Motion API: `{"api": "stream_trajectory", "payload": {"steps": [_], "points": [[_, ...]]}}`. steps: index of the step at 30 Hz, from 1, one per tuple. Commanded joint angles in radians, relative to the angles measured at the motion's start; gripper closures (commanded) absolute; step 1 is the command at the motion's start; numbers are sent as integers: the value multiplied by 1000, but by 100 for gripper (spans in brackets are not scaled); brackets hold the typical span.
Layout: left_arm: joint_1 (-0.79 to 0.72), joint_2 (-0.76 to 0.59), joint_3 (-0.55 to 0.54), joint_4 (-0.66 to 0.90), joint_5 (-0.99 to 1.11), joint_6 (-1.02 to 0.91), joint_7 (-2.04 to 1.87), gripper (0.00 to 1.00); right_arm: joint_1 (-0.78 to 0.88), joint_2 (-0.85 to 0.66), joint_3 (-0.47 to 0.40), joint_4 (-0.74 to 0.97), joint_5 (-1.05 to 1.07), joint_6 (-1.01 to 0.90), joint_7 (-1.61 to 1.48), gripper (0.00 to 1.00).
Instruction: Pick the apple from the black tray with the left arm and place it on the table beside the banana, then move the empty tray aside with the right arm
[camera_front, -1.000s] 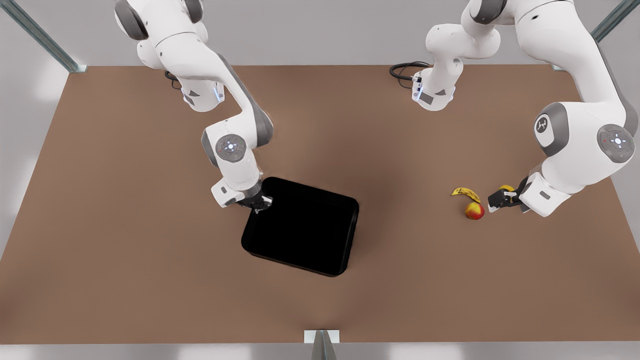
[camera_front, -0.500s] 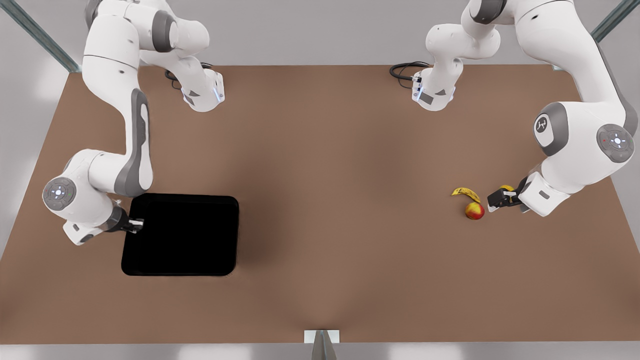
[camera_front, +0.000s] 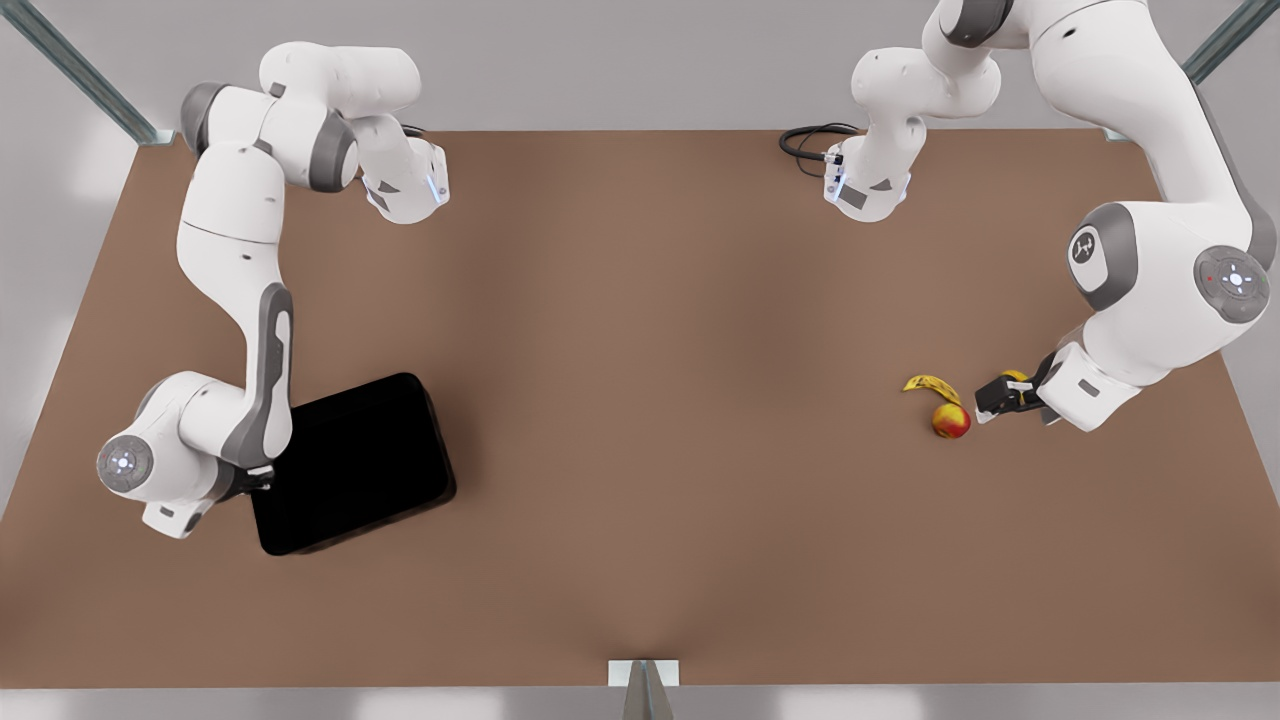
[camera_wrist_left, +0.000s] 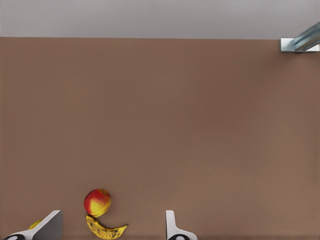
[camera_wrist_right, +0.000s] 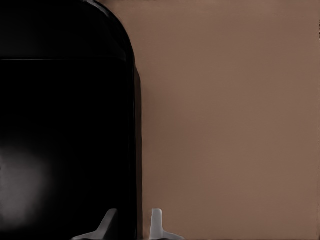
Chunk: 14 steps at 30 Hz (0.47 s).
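The small round apple (camera_front: 950, 421), red with yellow patches, rests on the large flat matte brown table (camera_front: 640, 330) toward the edge on the front view's right. It lies just beside the small curved yellow banana (camera_front: 932, 386) with dark tips, so close that I cannot tell whether the two touch. In the left wrist view the apple (camera_wrist_left: 97, 202) sits at one end of the banana (camera_wrist_left: 106, 229), on the inner side of its curve.

The left gripper (camera_front: 985, 405) hangs high over the table, above the fruit. Its white fingertips (camera_wrist_left: 171, 225) stand well apart, released and grasping nothing. A bit of plain yellow-orange round fruit (camera_front: 1014, 377) peeks out just behind that gripper.

The shallow glossy black rectangular tray (camera_front: 350, 462) with rounded corners lies flat on the table near the edge on the front view's left, turned slightly askew to the table's sides, and it holds nothing. The right gripper (camera_front: 262, 482) is at the tray's rim on the side facing that left edge. In the right wrist view its two fingertips (camera_wrist_right: 156, 220) straddle the rim of the tray (camera_wrist_right: 65, 125), one inside and one outside, standing a little clear of it.

A metal corner post (camera_wrist_left: 300, 44) stands at a far corner of the table.
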Motion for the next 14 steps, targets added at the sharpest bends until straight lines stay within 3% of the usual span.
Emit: {"api": "stream_trajectory", "payload": {"steps": [1, 2, 5, 6, 7, 8, 12, 14], "points": [[0, 0, 0, 1, 2, -1, 1, 0, 0, -4, 0, 13, 20, 23, -385, 7], [0, 0, 0, 1, 2, -1, 1, 0, 2, -20, -2, 29, 41, 11, -383, 0], [0, -1, 0, 1, 2, -1, 1, 0, 20, -186, 93, 49, 78, -118, -201, 0], [0, -1, 0, 1, 2, -1, 1, 0, 9, -252, 173, 50, -12, -138, -98, 0], [0, -1, -1, 1, 2, -1, 1, 0, -86, -327, 365, 49, -163, -138, 43, 0], [0, -1, -1, 1, 2, -1, 1, 0, -129, -341, 440, 49, -240, -139, 117, 0], [0, -4, -3, 1, 2, -1, 1, 0, -153, -346, 469, 49, -241, -177, 213, 0], [0, -8, -4, 1, 2, -1, -1, 0, -147, -347, 469, 49, -237, -276, 439, 0]]}}
